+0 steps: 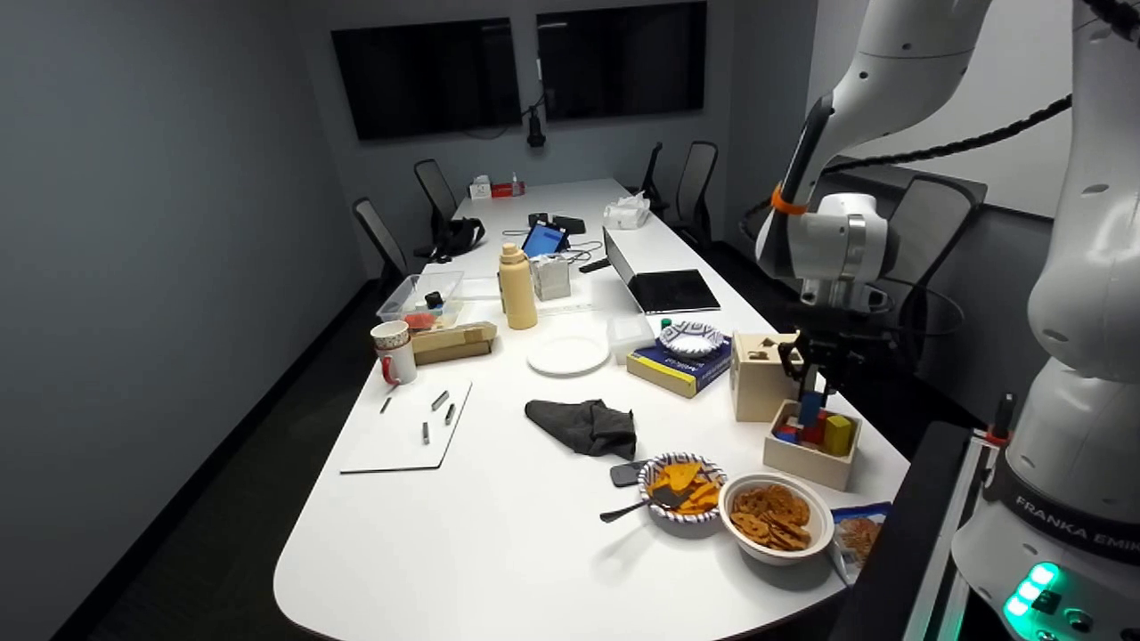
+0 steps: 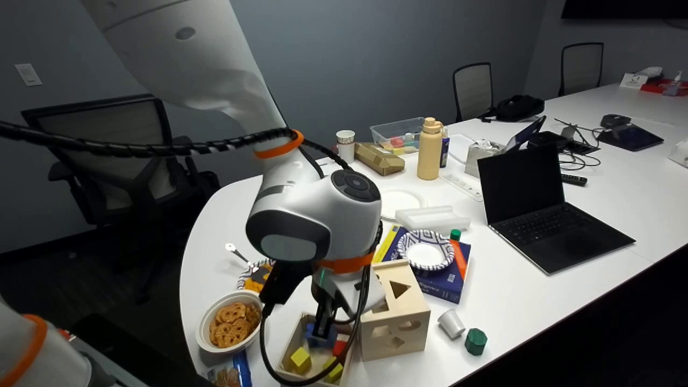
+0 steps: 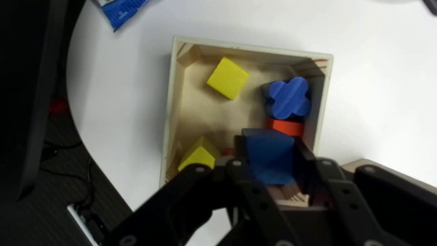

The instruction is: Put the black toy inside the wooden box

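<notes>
In an exterior view, the gripper (image 1: 811,392) pointed down over the tray (image 1: 804,465), and the dark blue block (image 1: 810,409) sat between its fingertips, beside the tray's rear rim. The box (image 1: 755,392) stood just behind the tray. To the right of the tray, the white base (image 1: 1051,525) carried the letters FRANKA EMIK, cut off by the frame's edge. In an exterior view, the box stood just right of the tray, shaped holes in its top and side; farther from the tray than the box, a blue book (image 2: 441,291) lay under a patterned bowl (image 2: 424,255), with "lligence" legible on it. In the wrist view, the jaws pinched the block, a finger against each side, above the tray; whether its underside touched anything could not be told. Inside the tray were a blue flower piece (image 3: 290,98), a red piece (image 3: 286,127) beside it and two yellow pieces (image 3: 228,78). Off the tray's upper left corner, a packet (image 3: 124,13) bore white marks too small to read.
</notes>
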